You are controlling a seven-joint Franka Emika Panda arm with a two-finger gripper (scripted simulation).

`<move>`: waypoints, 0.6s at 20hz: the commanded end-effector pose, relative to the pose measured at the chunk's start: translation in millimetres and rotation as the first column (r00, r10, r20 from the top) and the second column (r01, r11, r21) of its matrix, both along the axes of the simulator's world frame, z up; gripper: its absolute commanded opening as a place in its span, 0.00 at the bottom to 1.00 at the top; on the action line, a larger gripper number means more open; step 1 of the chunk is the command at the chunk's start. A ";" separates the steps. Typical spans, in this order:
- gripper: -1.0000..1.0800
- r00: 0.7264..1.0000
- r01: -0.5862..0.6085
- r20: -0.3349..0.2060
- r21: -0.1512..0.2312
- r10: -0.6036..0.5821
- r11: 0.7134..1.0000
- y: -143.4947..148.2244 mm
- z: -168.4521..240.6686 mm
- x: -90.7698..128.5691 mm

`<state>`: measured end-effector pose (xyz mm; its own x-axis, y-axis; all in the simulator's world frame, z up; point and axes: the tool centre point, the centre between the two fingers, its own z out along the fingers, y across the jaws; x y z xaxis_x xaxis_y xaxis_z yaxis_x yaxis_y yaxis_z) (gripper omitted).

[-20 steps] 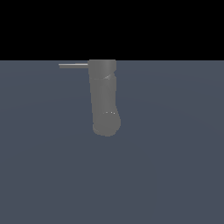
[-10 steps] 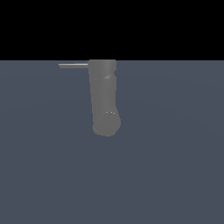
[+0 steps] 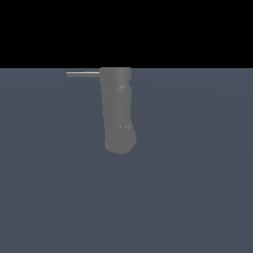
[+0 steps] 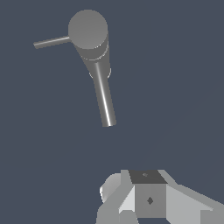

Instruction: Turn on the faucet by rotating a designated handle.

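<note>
White and matte, the gripper (image 4: pixel 148 205) is cut off at the wrist view's edge, its fingertips hidden, so whether it is open or holding anything cannot be told. One faucet (image 4: pixel 89 31) stands well apart from it, with one handle (image 4: pixel 51 42) sticking sideways from its top; a second rod (image 4: pixel 104 98) slants from the body toward the gripper.
</note>
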<state>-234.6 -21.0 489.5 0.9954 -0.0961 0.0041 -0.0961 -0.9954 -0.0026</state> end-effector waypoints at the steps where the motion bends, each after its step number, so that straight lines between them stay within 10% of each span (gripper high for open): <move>1: 0.00 0.999 0.035 0.000 -0.002 -0.035 0.999 2.1 -1.5 8.6; 12: 0.00 0.969 0.248 0.001 -0.013 -0.248 0.969 18.0 -15.2 61.7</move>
